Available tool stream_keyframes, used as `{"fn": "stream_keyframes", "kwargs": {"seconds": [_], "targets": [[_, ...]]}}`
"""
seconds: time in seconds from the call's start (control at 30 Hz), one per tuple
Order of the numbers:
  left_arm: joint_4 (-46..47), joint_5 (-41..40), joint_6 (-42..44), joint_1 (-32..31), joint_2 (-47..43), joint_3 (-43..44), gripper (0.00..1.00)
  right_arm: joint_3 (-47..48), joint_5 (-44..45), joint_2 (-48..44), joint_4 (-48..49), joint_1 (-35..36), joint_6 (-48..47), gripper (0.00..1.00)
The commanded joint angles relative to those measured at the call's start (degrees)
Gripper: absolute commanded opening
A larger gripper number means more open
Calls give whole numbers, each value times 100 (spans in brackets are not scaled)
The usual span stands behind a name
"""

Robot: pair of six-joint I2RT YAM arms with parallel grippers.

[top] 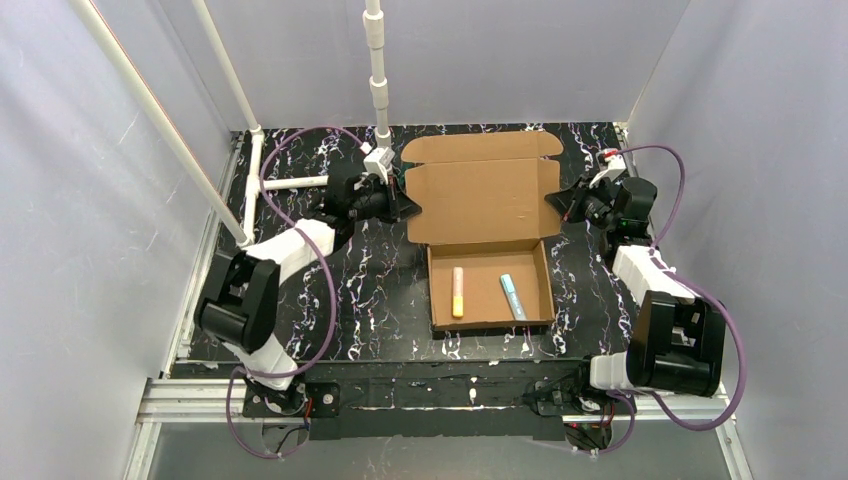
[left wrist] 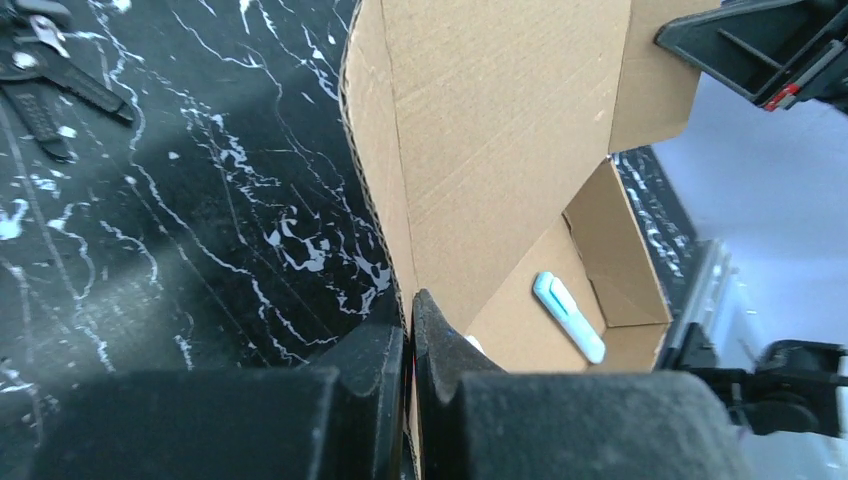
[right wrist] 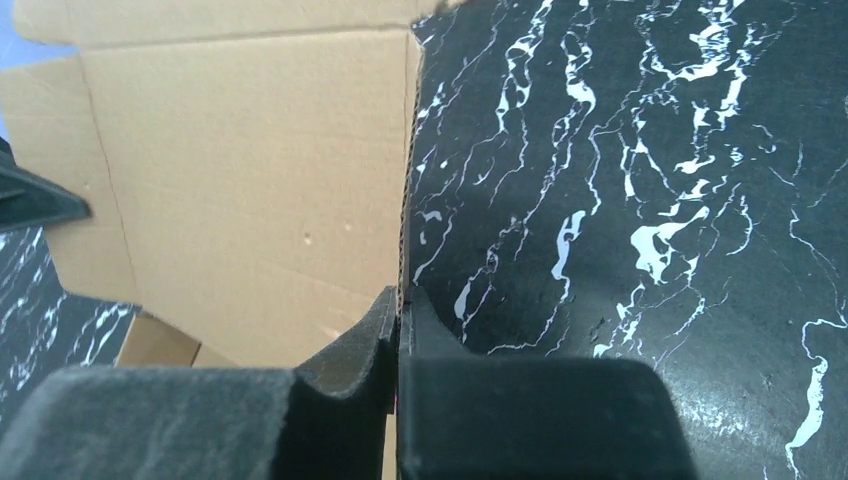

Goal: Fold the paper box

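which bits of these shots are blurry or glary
Top external: evenly lit, fairly sharp across the paper box. Left wrist: the left claw, close to the lens, is soft, the box behind it is sharp, and there is a pale sheen on the table. Right wrist: the right claw is blurred, the table's marbling crisp.

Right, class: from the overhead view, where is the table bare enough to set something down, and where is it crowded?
Bare table lies between the left arm and the paper box, and between box and right arm. Crowded: the lid's side edges, both clamped by jaws.
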Motion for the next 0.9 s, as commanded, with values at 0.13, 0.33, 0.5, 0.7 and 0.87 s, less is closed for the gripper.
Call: {"fn": "stream_keyframes", "kwargs": {"seconds": [0.13, 0.33, 0.5, 0.7, 0.87], "targets": [[628, -1505, 1959, -453, -1003, -963, 0, 361, -701, -515, -1138, 57, -1276, 17], [847, -1888, 2954, -629, -1302, -1258, 0, 813, -1554, -649, -2612, 54, -2485, 35], [1083, -1874, 3631, -809, -1630, -1648, 0, 1258, -1777, -915, -3992, 56, -3475, 49], [1400, -1969, 3689, -830, -1967, -2073, 0, 1741, -2066, -879, -6138, 51, -5257, 58], [1562, -2124, 3887, -871, -2254, -2424, 0, 2363, -2499, -739, -8873, -284, -7978, 85]]}}
